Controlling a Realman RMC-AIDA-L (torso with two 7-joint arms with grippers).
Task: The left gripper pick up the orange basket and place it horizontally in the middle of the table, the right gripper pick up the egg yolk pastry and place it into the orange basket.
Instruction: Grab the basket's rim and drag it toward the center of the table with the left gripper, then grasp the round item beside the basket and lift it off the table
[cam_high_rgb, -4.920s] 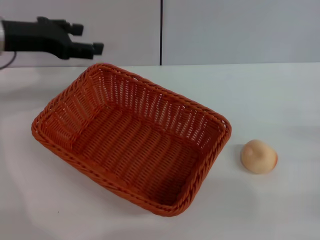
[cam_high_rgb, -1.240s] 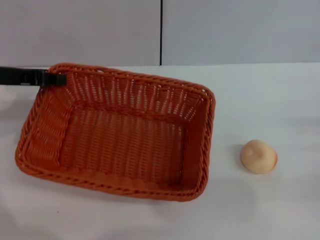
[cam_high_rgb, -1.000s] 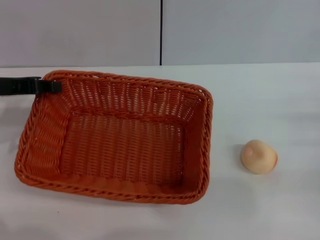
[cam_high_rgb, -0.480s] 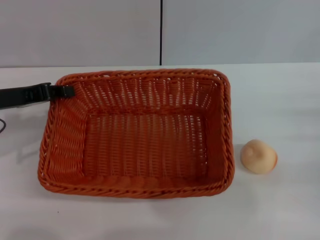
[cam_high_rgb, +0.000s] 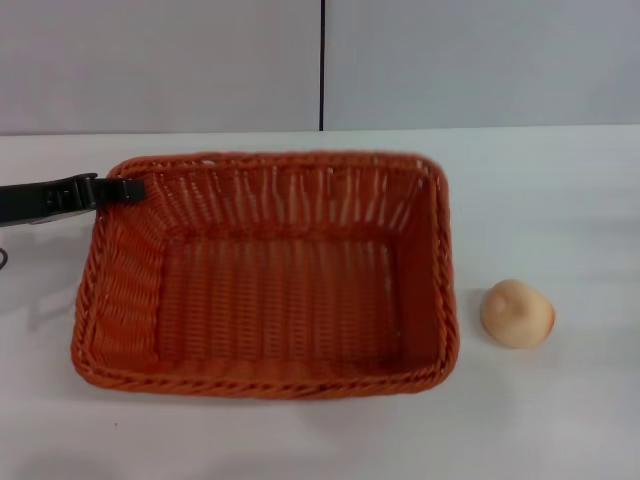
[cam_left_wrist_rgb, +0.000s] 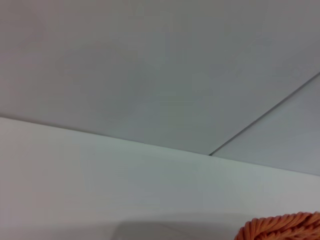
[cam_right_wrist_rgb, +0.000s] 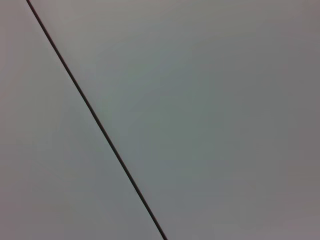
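The orange basket (cam_high_rgb: 265, 275) lies with its long side across the white table (cam_high_rgb: 560, 190), near the middle, and holds nothing. My left gripper (cam_high_rgb: 125, 188) reaches in from the left edge of the head view and is shut on the braided rim at the basket's far left corner. A bit of that rim (cam_left_wrist_rgb: 285, 227) shows in the left wrist view. The egg yolk pastry (cam_high_rgb: 517, 313) sits on the table just right of the basket, a small gap apart. My right gripper is out of view; its wrist view shows only a grey wall.
A grey wall with a dark vertical seam (cam_high_rgb: 322, 65) runs behind the table. Bare tabletop lies to the right of the pastry and in front of the basket.
The basket swung from a diagonal lie to lengthwise across the table, pulled by my left gripper. In the last half second it shifted slightly left and toward me. The pastry stayed put.
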